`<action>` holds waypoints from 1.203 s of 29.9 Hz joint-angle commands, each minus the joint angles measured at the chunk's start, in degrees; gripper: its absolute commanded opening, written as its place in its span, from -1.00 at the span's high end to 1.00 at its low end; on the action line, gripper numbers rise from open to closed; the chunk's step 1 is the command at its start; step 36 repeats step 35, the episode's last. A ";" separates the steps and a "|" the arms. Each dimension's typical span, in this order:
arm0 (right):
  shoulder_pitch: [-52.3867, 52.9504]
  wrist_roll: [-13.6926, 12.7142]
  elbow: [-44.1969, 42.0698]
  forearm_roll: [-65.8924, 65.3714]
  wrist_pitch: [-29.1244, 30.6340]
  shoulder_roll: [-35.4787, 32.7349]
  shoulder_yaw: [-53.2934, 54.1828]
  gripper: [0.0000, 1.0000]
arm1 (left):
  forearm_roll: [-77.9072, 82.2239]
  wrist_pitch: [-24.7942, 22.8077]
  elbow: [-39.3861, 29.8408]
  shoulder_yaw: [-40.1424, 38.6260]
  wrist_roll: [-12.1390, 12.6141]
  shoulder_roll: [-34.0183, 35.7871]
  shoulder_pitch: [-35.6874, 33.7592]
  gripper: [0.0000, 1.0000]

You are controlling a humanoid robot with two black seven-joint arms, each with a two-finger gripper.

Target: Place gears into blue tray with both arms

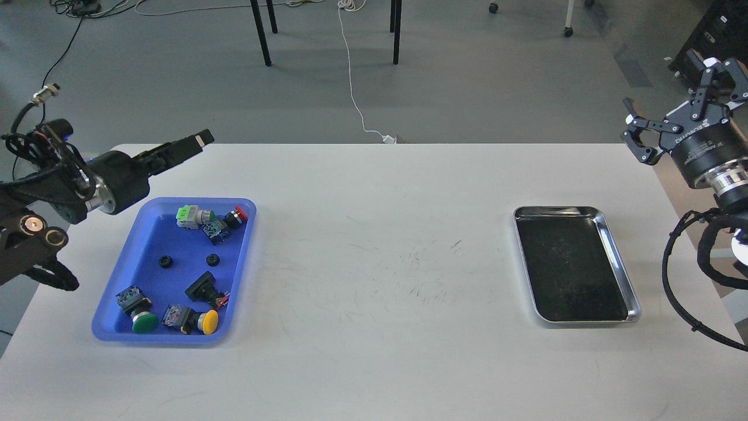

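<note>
Taking the blue tray (120, 280) as the landmark: it sits on the left part of the white worktop (374, 280), a shallow rectangle of smooth blue plastic with rounded corners and a low raised rim. Two gears (166, 262) lie flat on its floor near the middle, side by side and a little apart, the second gear (213, 259) to the right of the first. Both are tiny black toothed rings with a centre hole, with no long axis to align to. Around them in the tray lie bulkier push-button switches with green, yellow and red caps (208, 321), none touching the gears.

The left claw (193, 142) hangs just beyond the tray's far edge, above the worktop, its fingers pointing away to the right; they look drawn together with nothing between them. The gears lie nearer the robot than this claw and below it. The right claw (672, 111) is well apart from the tray, off the far right side, spread wide and empty, above and beyond the shiny steel tray (619, 257) with its dark bottom, which holds nothing that I can see.

No gear shows outside the blue tray, so the task looks finished or nearly so; the left arm is by far the nearer
</note>
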 commanded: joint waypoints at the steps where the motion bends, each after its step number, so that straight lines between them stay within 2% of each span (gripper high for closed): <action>1: 6.35 -0.08 -6.27 -0.06 -2.96 5.64 0.34 -0.97 | -18.09 0.00 1.14 -5.28 0.60 -3.34 -1.18 -0.96; 4: 10.75 -0.08 -10.31 0.03 -3.23 6.70 0.42 -0.97 | -28.73 -0.09 4.03 -9.23 1.04 -6.41 -2.67 -0.96; 7: 13.65 -1.22 -12.51 0.03 -3.49 8.02 0.42 -0.97 | -37.17 -1.40 10.08 -11.87 1.65 -10.01 -3.64 -0.96; 12: 16.73 -4.12 -21.65 0.56 -3.23 13.20 1.03 -0.98 | -48.60 -11.67 21.86 -18.02 1.83 -15.73 -3.82 -0.96; 15: 16.56 -6.40 -24.56 0.82 -1.74 14.61 5.15 -0.98 | -53.80 -16.61 25.57 -21.10 3.32 -17.40 -3.82 -0.96; 17: 16.30 -8.77 -26.31 1.61 -0.51 15.75 8.49 -0.98 | -55.73 -17.05 26.80 -21.55 4.55 -18.11 -3.73 -0.96; 20: 16.21 -12.55 -30.09 5.12 -0.07 17.51 11.49 -0.98 | -56.97 -17.58 27.33 -21.55 4.82 -19.08 -3.73 -0.96; 22: 16.12 -13.96 -32.46 5.83 1.16 18.04 12.63 -0.98 | -57.58 -17.58 27.33 -21.55 4.91 -19.25 -3.64 -0.96; 36: 16.21 -13.71 -32.30 5.39 3.01 18.57 10.09 -0.99 | -63.12 -17.41 27.16 -21.55 4.82 -20.40 -3.02 -0.96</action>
